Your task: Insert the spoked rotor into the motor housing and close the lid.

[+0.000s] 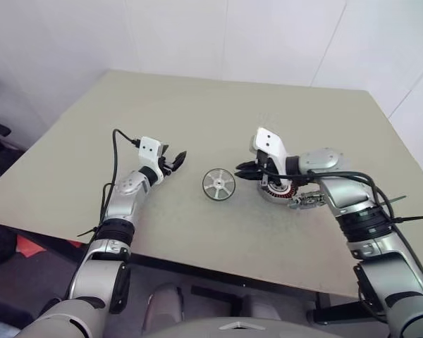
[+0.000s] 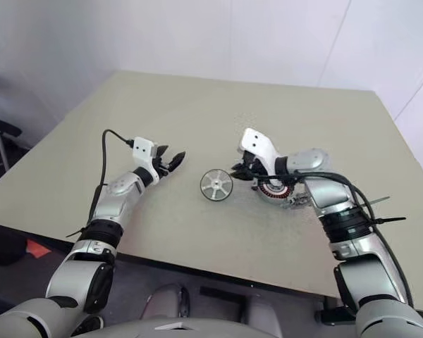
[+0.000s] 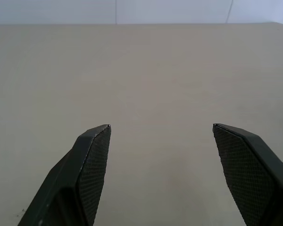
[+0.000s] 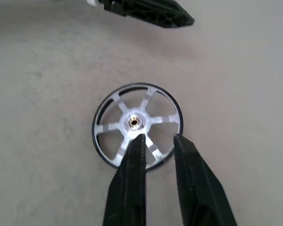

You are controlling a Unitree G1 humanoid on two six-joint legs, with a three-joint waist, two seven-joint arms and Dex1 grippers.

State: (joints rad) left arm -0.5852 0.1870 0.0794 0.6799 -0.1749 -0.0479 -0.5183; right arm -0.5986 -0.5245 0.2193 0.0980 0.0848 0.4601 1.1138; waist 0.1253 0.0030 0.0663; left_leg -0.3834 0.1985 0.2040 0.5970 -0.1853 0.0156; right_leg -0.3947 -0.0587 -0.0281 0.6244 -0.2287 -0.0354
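Note:
The spoked rotor [image 1: 218, 184], a silver wheel with a dark rim, lies flat on the table between my two arms. My right gripper [image 1: 241, 171] hovers just to its right, tilted down at it. In the right wrist view its fingers [image 4: 134, 160] stand a little apart with nothing between them, their tips over the rotor, just short of its hub. The round motor housing [image 1: 276, 190], with copper windings, sits under my right wrist and is partly hidden. A silver part [image 1: 307, 201] lies against it; I cannot tell whether it is the lid. My left gripper [image 1: 175, 160] is open and empty, left of the rotor.
The beige table [image 1: 197, 113] stretches wide behind the parts, with a white wall beyond it. Its near edge runs close under both forearms. In the right wrist view a finger of the left gripper [image 4: 151, 12] shows beyond the rotor.

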